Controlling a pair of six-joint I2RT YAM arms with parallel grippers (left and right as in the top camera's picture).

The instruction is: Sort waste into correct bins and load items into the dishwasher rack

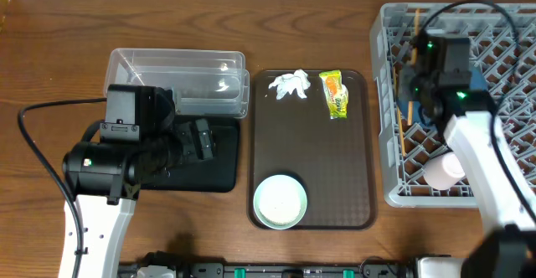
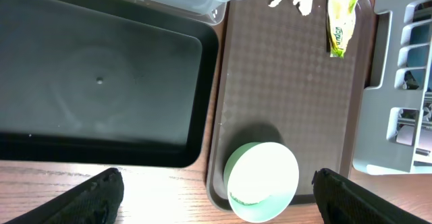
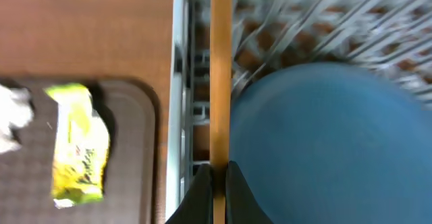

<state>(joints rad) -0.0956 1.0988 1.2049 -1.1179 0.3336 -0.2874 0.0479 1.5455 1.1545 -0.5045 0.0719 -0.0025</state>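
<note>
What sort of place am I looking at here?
Likely a test bench staged for clearing dishes: a wooden table with a rack and a tray holding a bowl, tissue and wrapper.

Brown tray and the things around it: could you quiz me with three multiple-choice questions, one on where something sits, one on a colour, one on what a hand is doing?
1. Where is the green-rimmed bowl?
A) on the brown tray
B) in the grey rack
C) in the clear tub

2. What colour is the snack wrapper?
A) red
B) yellow-green
C) blue

3. The right hand is:
A) open and empty
B) shut on the tissue
C) shut on the chopsticks

Answers: A, it stands at the tray's near end; B, yellow-green with orange print; C, its fingers pinch the wood in the right wrist view.
</note>
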